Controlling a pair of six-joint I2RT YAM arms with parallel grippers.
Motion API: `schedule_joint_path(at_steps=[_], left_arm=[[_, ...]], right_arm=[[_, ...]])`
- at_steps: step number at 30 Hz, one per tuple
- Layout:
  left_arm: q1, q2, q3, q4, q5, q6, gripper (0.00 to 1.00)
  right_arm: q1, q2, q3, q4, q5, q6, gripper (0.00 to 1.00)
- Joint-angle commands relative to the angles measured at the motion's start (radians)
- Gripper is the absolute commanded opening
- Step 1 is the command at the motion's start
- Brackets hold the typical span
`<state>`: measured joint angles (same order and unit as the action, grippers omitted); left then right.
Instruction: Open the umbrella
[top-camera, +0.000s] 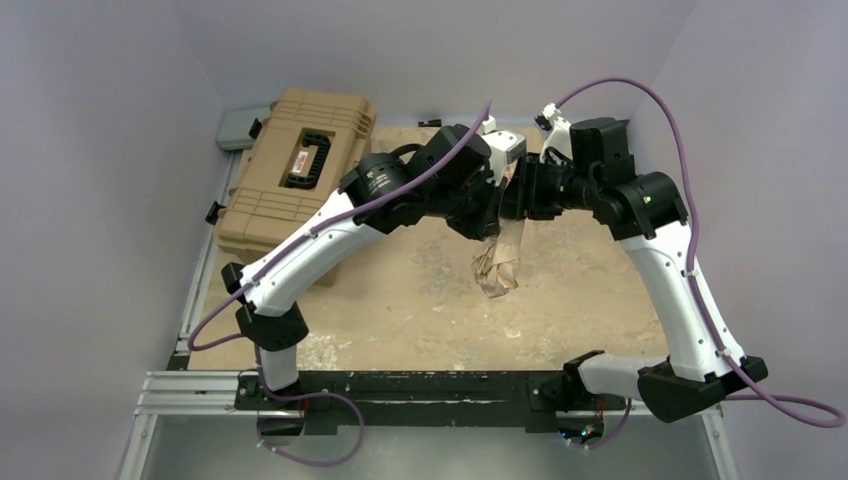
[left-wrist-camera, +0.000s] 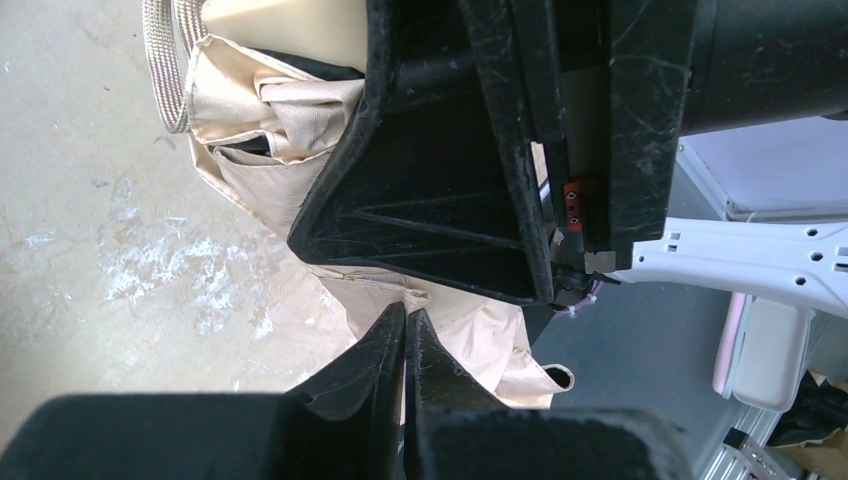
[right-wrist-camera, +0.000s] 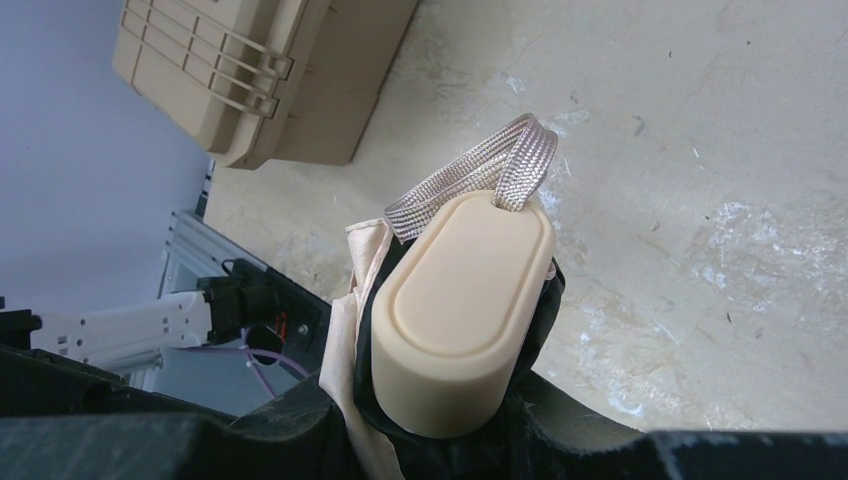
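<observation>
Beige handle (right-wrist-camera: 460, 310) of the umbrella (top-camera: 497, 265) sits clamped in the right claw (right-wrist-camera: 445, 435); the umbrella hangs folded above the table (top-camera: 420, 300), right of the case (top-camera: 300, 170). Also right of the case, the left claw (left-wrist-camera: 405, 325) is pinched together on its cloth.

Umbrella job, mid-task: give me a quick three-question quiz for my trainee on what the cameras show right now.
1. True or false: the umbrella is already spread open.
2. What does the right claw grip? A) the umbrella's beige handle B) a water bottle C) nothing
3. Fill in: the tan hard case sits on the ___ arm's side of the table.
Key: 1 false, it hangs folded; 2 A; 3 left.
</observation>
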<state>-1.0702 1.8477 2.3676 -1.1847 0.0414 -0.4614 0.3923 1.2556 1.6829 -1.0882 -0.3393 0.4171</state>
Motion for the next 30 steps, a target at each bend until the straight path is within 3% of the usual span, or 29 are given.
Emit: schedule_joint_path(at_steps=[1,5,11,15,18,23,28,29,30], left_arm=[[-0.002,0.008,0.028,0.006,-0.028,-0.013,0.0],[0.0,0.015,0.031,-0.016,-0.052,-0.041,0.0],[0.0,0.038,0.048,-0.162,-0.288,-0.164,0.0],[0.011,0.109,0.123,-0.394,-0.463,-0.33,0.0],[0.051,0.129,0.102,-0.51,-0.499,-0.448,0.0],[0.123,0.028,-0.121,-0.385,-0.415,-0.512,0.0],[0.135,0.0,-0.089,-0.346,-0.4,-0.463,0.0],[0.134,-0.01,-0.081,-0.331,-0.395,-0.435,0.09],[0.134,-0.026,-0.081,-0.317,-0.394,-0.41,0.25]], right_arm=[[0.006,-0.027,0.034,0.042,-0.053,-0.004,0.0],[0.006,-0.029,0.027,0.048,-0.062,-0.003,0.0],[0.006,-0.037,0.018,0.067,-0.067,0.007,0.0],[0.005,-0.044,0.012,0.083,-0.069,0.016,0.0],[0.005,-0.062,0.006,0.114,-0.076,0.028,0.0],[0.006,-0.079,-0.016,0.142,-0.103,0.028,0.0],[0.006,-0.081,-0.01,0.132,-0.098,0.026,0.0],[0.006,-0.076,-0.005,0.12,-0.082,0.023,0.0],[0.006,-0.071,-0.001,0.107,-0.061,0.021,0.0]])
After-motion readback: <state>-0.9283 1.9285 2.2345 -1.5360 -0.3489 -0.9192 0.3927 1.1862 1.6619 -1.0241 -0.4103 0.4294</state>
